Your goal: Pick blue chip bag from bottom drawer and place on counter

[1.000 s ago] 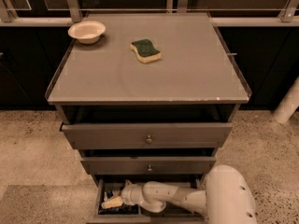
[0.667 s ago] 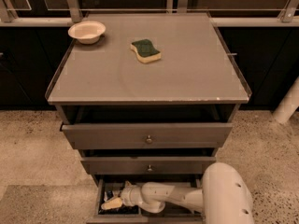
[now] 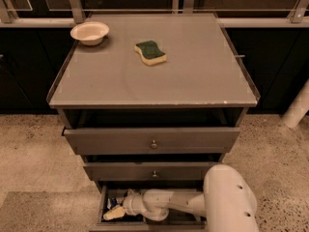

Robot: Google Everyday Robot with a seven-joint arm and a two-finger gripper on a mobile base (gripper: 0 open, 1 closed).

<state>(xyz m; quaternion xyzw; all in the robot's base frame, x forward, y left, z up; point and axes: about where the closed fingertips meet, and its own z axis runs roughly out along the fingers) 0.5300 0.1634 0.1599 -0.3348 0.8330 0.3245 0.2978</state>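
**In the bottom drawer, left end:** the gripper sits low in the tray. Its white arm reaches in from the right, beneath the 2 knobbed drawers above. You cannot tell from here whether the gripper is spread or pinched. A small dark-blue and white patch just behind it reads as the blue chip bag, lying toward the drawer's back-left corner. You cannot tell whether it touches the gripper or only lies beside it.

By this view the task looks to be at step 1. The bag is down in the drawer, not lifted. The counter holds only a bowl at its back-left corner and a sponge near the back middle. The lift, the carry and the set-down all remain.

Room is tight below. The middle drawer stands partly open over the tray, so you would likely need to draw the bag outward before raising it. Up top, the counter's front half and right side lie open, bounded by thin raised edges.
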